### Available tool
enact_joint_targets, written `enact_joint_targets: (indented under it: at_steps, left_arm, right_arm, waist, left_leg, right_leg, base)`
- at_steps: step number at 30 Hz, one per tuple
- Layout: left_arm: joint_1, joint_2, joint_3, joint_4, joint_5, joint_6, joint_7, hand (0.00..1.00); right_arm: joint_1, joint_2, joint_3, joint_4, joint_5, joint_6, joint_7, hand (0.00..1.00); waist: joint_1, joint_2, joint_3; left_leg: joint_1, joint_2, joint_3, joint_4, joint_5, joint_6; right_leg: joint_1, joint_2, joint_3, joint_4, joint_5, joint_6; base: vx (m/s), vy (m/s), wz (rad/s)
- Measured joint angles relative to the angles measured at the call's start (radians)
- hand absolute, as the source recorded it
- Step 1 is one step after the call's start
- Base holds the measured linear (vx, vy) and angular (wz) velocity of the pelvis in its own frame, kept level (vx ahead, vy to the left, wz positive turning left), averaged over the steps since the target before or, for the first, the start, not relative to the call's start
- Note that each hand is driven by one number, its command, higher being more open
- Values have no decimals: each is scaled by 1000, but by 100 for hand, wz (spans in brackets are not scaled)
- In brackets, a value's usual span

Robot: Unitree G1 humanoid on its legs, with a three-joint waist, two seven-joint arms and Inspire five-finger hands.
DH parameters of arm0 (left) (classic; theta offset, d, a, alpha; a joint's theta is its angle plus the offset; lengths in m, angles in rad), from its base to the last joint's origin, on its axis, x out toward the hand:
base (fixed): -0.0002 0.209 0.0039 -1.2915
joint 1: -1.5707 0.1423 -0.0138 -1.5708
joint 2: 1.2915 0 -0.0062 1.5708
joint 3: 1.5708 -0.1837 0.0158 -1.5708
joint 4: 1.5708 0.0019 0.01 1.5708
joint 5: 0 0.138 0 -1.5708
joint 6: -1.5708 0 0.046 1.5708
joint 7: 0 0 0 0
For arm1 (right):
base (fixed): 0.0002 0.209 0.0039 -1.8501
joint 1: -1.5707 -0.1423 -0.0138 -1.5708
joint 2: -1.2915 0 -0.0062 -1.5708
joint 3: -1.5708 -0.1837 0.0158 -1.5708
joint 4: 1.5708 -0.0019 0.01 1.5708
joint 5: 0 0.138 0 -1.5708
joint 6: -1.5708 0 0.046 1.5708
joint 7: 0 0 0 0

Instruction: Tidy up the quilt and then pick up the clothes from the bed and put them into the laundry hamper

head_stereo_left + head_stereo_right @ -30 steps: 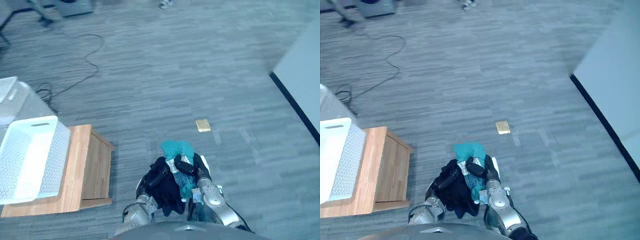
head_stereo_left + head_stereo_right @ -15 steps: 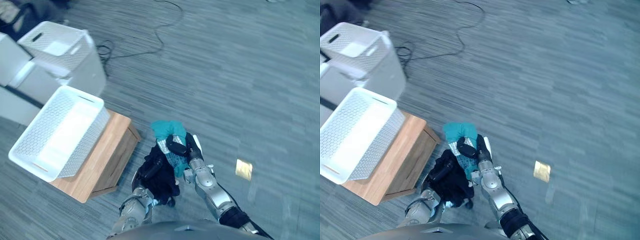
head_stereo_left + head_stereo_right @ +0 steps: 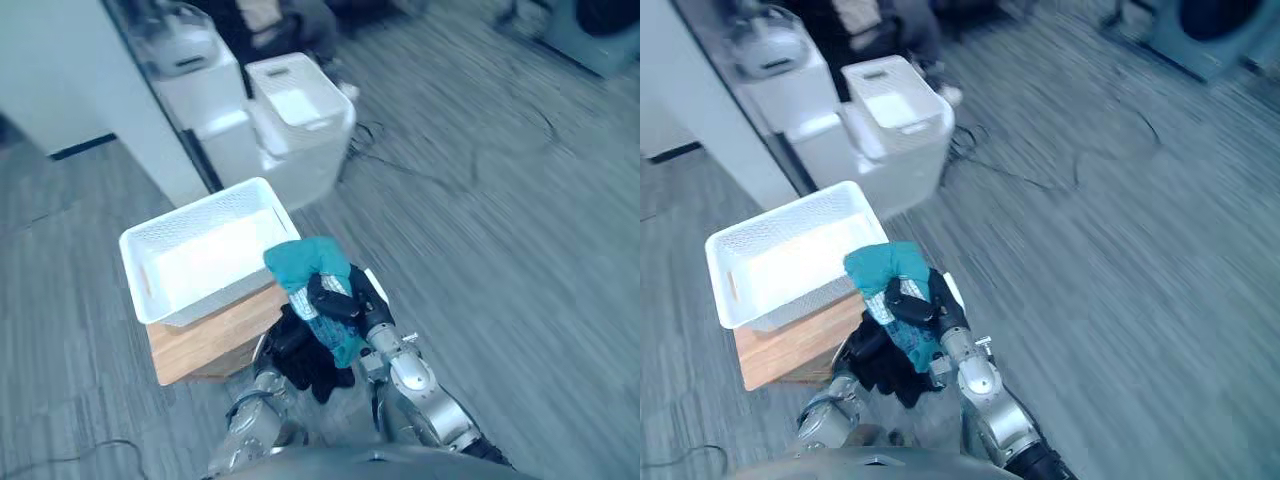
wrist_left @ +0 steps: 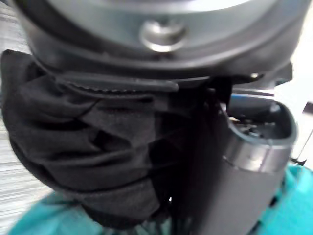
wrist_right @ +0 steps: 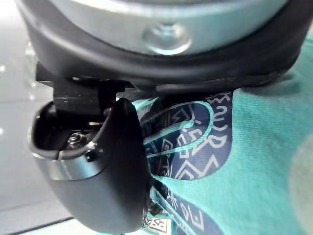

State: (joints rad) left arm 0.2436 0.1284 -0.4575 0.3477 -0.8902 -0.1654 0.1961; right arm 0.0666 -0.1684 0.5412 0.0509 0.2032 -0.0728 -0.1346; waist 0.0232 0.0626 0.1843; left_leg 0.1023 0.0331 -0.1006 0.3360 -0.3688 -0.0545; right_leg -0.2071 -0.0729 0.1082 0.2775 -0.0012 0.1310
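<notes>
You've got the basket (image 3: 205, 295) on the stand (image 3: 210, 340) at left, another hamper (image 3: 300, 110) behind it, clothes bundle (image 3: 305, 262) just beside the basket's right corner.

A teal patterned garment (image 3: 305, 262) is bunched up at the near corner of the white hamper (image 3: 195, 208). A crumpled black garment (image 3: 315, 360) hangs just beside it.

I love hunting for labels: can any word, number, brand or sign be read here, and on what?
No text here can be read.
Teal garment in the right hand: a dark patch of pale ornamental shapes, no legible words.
Small black-and-white printed square at its edge: too small to read.
White hamper, wooden cabinet, black garment: no print shows.
</notes>
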Motion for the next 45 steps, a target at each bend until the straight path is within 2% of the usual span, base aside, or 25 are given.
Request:
enact_joint_targets:
  at_steps: [2, 4, 5, 7, 8, 14, 16, 18, 19, 22, 23, 24, 25, 27, 29, 31, 32, 34, 36, 38, 40, 41, 43, 44, 45]
  left_arm:
    - [16, -16, 2, -2, 6, 11, -17, 0]
    - [21, -32, 3, -2, 34, 16, -36, 0]
    - [22, -43, 2, -3, 34, 19, -49, 0]
    - [32, -51, 3, -27, 33, 38, -66, 0]
    - [46, -50, 5, -48, 31, 40, -66, 0]
    - [101, -18, 40, -103, 27, 60, -66, 0]
    - [113, 1, 39, -134, 27, 80, -66, 0]
    - [128, 14, 27, -156, 27, 99, -69, 0]
    - [135, 17, 16, -165, 27, 111, -75, 0]
    - [154, 19, -11, -202, 27, 138, -87, 0]
    - [159, 33, -18, -229, 27, 145, -99, 0]
    - [149, 60, -16, -238, 28, 146, -110, 0]
    - [145, 66, -10, -237, 28, 146, -109, 0]
    - [144, 78, 11, -236, 29, 145, -109, 0]
    - [134, 84, 13, -235, 28, 146, -109, 0]
    - [112, 88, 16, -230, 29, 150, -110, 0]
    - [103, 97, 25, -228, 31, 152, -115, 0]
    - [93, 86, 40, -215, 31, 164, -116, 0]
    - [101, 83, 38, -215, 29, 172, -121, 0]
    - [103, 72, 26, -209, 28, 182, -132, 0]
    - [110, 53, 22, -208, 28, 195, -134, 0]
    - [116, 34, 21, -207, 27, 198, -134, 0]
    - [115, 25, 17, -216, 26, 203, -141, 0]
    - [119, 26, 11, -229, 23, 209, -142, 0]
    - [120, 26, 5, -234, 19, 209, -143, 0]
  right_arm:
    - [-23, -12, 0, -26, 0, 0, -6, 0]
    - [-59, -12, 1, -40, -2, -1, -4, 0]
    - [-78, -17, 2, -58, -2, -1, -1, 0]
    - [-127, -24, 10, -100, -37, -1, 10, 0]
    - [-166, -24, 25, -107, -37, -1, 19, 0]
    - [-361, -14, 56, -114, -41, 18, 66, 0]
    - [-436, -14, 28, -109, -45, 33, 69, 0]
    - [-509, -14, -46, -66, -81, 42, 68, 0]
    - [-557, -21, -103, -14, -88, 43, 65, 0]
    - [-683, -60, -185, 144, -166, 60, 41, 0]
    - [-737, -84, -199, 207, -192, 74, 36, 0]
    - [-765, -99, -206, 240, -198, 83, 34, 0]
    - [-764, -105, -205, 240, -198, 84, 34, 0]
    - [-766, -103, -203, 241, -199, 88, 38, 0]
    - [-775, -102, -200, 240, -200, 88, 38, 0]
    - [-779, -101, -199, 240, -199, 88, 38, 0]
    - [-779, -100, -198, 240, -200, 89, 38, 0]
    - [-778, -103, -198, 240, -218, 98, 37, 0]
    - [-778, -109, -198, 240, -235, 124, 36, 0]
    - [-778, -142, -197, 240, -240, 152, 32, 0]
    - [-779, -150, -198, 238, -251, 152, 32, 0]
    - [-778, -150, -197, 238, -275, 151, 32, 0]
    - [-776, -150, -200, 238, -275, 145, 33, 0]
    - [-754, -153, -209, 237, -275, 142, 35, 0]
    - [-734, -156, -221, 236, -275, 139, 36, 0]
  waist:
    - [6, 36, -24]
    - [4, 43, -29]
    - [3, 37, -27]
    - [4, 25, -27]
    - [13, 19, -26]
    - [31, -15, -35]
    - [28, -34, -43]
    - [19, -74, -67]
    - [9, -84, -72]
    - [0, -71, -67]
    - [0, -77, -61]
    - [-5, -70, -48]
    - [-8, -68, -45]
    - [-20, -66, -43]
    - [-26, -67, -36]
    - [-29, -69, -25]
    - [-32, -82, -15]
    - [-38, -50, 3]
    - [-58, -26, 17]
    - [-61, -10, 33]
    - [-61, -5, 47]
    - [-59, -3, 51]
    - [-55, 1, 49]
    - [-58, 16, 40]
    - [-59, 28, 34]
  left_leg:
    - [-13, 52, 7, 2, 13, -8]
    - [-11, 84, 54, -27, 41, -27]
    - [-17, 98, 161, -31, 57, -20]
    - [-12, 143, 547, -23, 74, 2]
    - [-10, 139, 608, -19, 85, 0]
    - [-42, 111, 629, 13, 87, 0]
    - [-57, 108, 625, -5, 90, -3]
    - [-50, 64, 602, -90, 138, -17]
    - [-28, 38, 583, -149, 165, -12]
    - [10, 20, 578, -219, 206, 13]
    - [15, 15, 574, -230, 215, 28]
    - [13, 29, 550, -240, 220, 36]
    - [13, 40, 541, -243, 222, 39]
    - [15, 53, 527, -255, 227, 42]
    - [17, 36, 518, -255, 226, 42]
    - [13, 26, 507, -243, 215, 23]
    - [11, 14, 501, -228, 198, 1]
    - [-2, 63, 495, -185, 161, -29]
    - [-13, 130, 505, -99, 127, -29]
    - [-87, 232, 509, 196, 99, -9]
    - [-161, 286, 503, 405, 154, -9]
    - [-189, 289, 501, 451, 132, -23]
    - [-206, 230, 505, 238, 99, -11]
    - [-190, 202, 503, 35, 157, 5]
    - [-180, 197, 504, -56, 236, 5]
  right_leg:
    - [62, 10, -79, -64, -9, -17]
    - [120, 3, -157, -109, -3, -30]
    - [153, -17, -207, -136, -3, -32]
    - [206, -66, -303, -179, 0, -26]
    - [220, -81, -313, -201, 8, -14]
    - [304, -136, -415, -266, 34, 15]
    - [304, -142, -445, -267, 45, 16]
    - [309, -172, -493, -266, 52, 19]
    - [315, -191, -515, -240, 54, 20]
    - [230, -237, -496, -10, 49, 10]
    - [143, -249, -451, 136, 44, -24]
    - [68, -191, -327, 221, -40, -29]
    - [60, -149, -287, 208, -70, -20]
    - [52, -61, -222, 110, -99, -24]
    - [50, -36, -225, -10, -90, -36]
    - [56, -22, -226, -150, 15, -71]
    - [55, -38, -226, -184, 106, -100]
    - [88, -8, -255, -209, 90, -98]
    - [133, 29, -284, -233, 62, -103]
    - [214, 61, -306, -245, 10, -118]
    - [266, 58, -311, -246, -9, -127]
    - [292, 42, -311, -243, -21, -129]
    - [290, 3, -300, -232, -20, -116]
    - [285, -6, -298, -230, -17, -111]
    - [285, -3, -298, -230, -18, -103]
  base:
    - [262, -249, 126]
    - [162, -185, 121]
    - [64, -84, 144]
    - [22, -1, 146]
    - [-19, 58, 78]
    - [-12, 83, 58]
    - [2, 25, 51]
    - [24, 28, 80]
    - [44, 77, 88]
    - [-3, 158, 48]
    - [-1, 102, 13]
    - [14, 62, 18]
    - [34, 3, 26]
    - [46, -25, 28]
    - [93, -72, 26]
    - [123, -123, 26]
    - [93, -110, 21]
    - [147, -179, 26]
    - [163, -179, 35]
    - [141, -116, 35]
    - [175, -43, 16]
    - [252, 56, -7]
    - [198, 117, -24]
    - [137, 119, -18]
    - [150, 132, -24]
